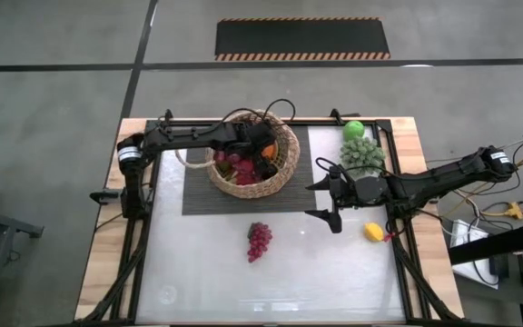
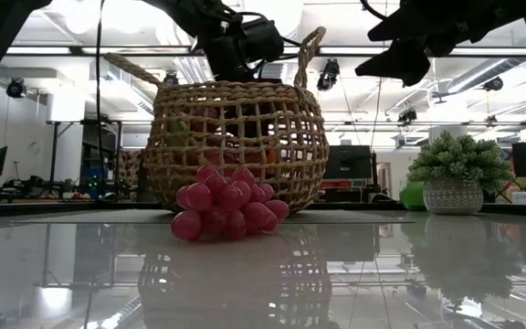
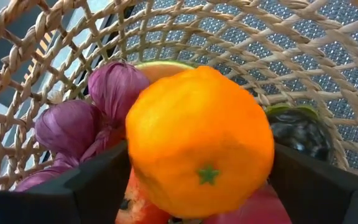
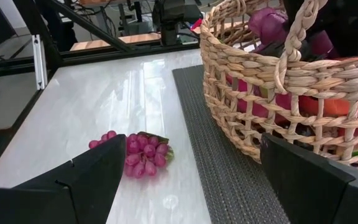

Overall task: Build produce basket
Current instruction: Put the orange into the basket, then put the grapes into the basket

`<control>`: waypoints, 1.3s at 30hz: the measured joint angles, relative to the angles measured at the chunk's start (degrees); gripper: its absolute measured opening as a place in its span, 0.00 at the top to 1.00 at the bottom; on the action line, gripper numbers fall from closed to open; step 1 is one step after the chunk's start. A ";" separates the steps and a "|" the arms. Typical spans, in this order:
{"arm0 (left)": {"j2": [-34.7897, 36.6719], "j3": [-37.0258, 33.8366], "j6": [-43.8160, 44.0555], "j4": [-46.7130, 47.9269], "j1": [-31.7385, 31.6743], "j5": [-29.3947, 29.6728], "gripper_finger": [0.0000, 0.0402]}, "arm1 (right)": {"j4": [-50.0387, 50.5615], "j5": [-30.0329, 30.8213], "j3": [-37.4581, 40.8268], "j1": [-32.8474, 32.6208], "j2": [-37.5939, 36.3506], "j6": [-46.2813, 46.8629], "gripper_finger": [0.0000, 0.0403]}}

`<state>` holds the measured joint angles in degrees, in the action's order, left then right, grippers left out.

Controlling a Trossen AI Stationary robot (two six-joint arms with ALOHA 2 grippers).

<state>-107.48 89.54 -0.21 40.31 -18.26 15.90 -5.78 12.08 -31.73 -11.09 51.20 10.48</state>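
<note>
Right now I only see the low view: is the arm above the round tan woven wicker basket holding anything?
Observer: No. The left wrist view shows the left gripper open around a round orange fruit, inside the basket.
Operator: Besides the purple grape bunch, is any fruit waiting on the table?
Observer: From above, a small yellow lemon lies near the table's right edge, close to the open right gripper.

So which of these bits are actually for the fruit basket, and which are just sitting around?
For the job:
- basket
- orange, released by the left end effector in the basket
- grape bunch on the table
- lemon
- green apple

Just lying about:
- potted plant
- dark mat

The right end effector waits, open.
</note>
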 joint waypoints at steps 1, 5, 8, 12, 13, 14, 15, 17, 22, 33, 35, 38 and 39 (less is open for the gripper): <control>0.00 0.00 -0.03 -0.02 0.00 0.00 0.14 | 0.00 0.00 0.00 0.00 0.00 0.00 0.13; 0.03 0.00 -0.37 -0.23 0.00 -0.02 0.03 | 0.00 0.00 0.00 0.00 0.00 0.04 0.13; 1.02 -0.04 -2.83 0.35 0.20 -1.06 0.01 | 0.00 -0.01 0.00 0.00 0.00 0.79 0.13; 5.32 -0.07 -3.59 0.79 0.77 -2.22 0.03 | 0.02 -0.09 0.02 0.00 -0.02 2.53 0.13; 6.80 -0.07 -3.60 0.77 0.96 -2.23 0.03 | 0.06 -0.11 0.02 -0.02 -0.04 3.02 0.13; 8.46 -0.07 -3.58 0.87 1.17 -2.21 0.03 | 0.08 -0.14 0.02 -0.02 -0.04 3.31 0.13; 10.11 -0.07 -3.52 0.95 1.48 -2.21 0.03 | 0.07 -0.24 0.02 -0.02 -0.06 3.80 0.13; 13.86 -0.10 -3.31 0.66 2.50 -2.50 0.03 | 0.07 -0.29 0.02 -0.02 -0.09 5.08 0.13; 23.80 -3.94 -3.14 -6.10 7.44 -9.38 0.03 | 1.33 -1.67 0.02 -0.15 -0.09 8.51 0.13; 37.24 -26.61 3.19 -37.73 21.00 -9.66 0.03 | 2.41 -9.86 0.02 -0.68 -0.11 18.47 0.13; 38.11 -30.94 4.37 -43.51 21.58 -9.60 0.03 | 2.55 -11.39 0.02 -0.89 -0.09 20.67 0.13; 39.22 -36.38 4.49 -50.34 21.79 -9.53 0.03 | 3.02 -14.18 0.02 -1.39 -0.09 25.35 0.13; 39.38 -38.05 4.49 -52.55 21.78 -9.53 0.03 | 3.41 -14.89 0.02 -1.61 -0.04 26.96 0.13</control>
<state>-68.11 51.49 4.28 -12.25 3.52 6.37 -2.37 -2.81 -31.70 -12.70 51.16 37.44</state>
